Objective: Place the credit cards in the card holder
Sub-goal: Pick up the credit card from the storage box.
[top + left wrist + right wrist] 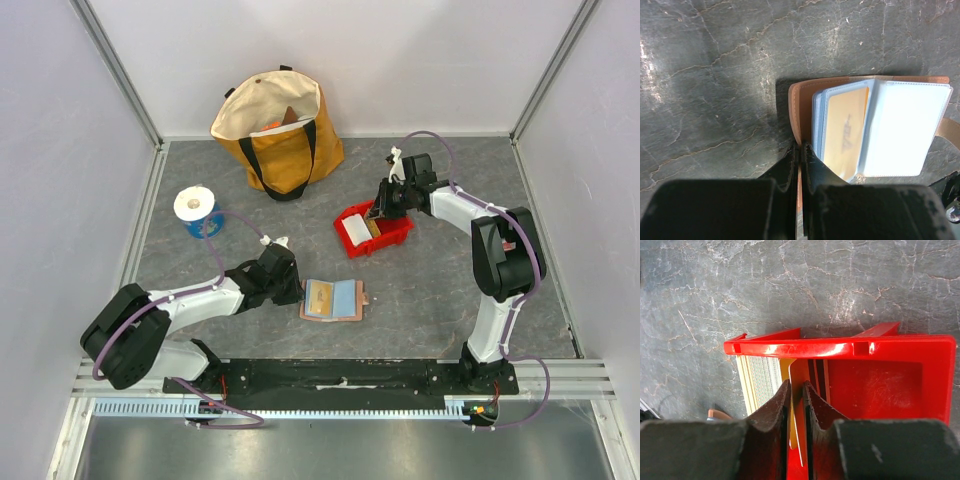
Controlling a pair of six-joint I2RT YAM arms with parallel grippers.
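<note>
The card holder lies open on the counter, a little toward 6 o'clock from the middle, its clear sleeves fanned upward. An orange-yellow card sits in one sleeve. The left tool is at the holder's 9 o'clock side, its jaws pinched tight on the tan cover's edge.

At 1 o'clock from the holder, well apart, sits the red bin. The right tool reaches into it, jaws drawn narrow around a yellowish card standing on edge. More credit cards, pale ones, stand just beside it at 9 o'clock in the right wrist view.

A mustard tote bag stands at 11 o'clock from the holder, and a white-and-blue roll at 10 o'clock.
</note>
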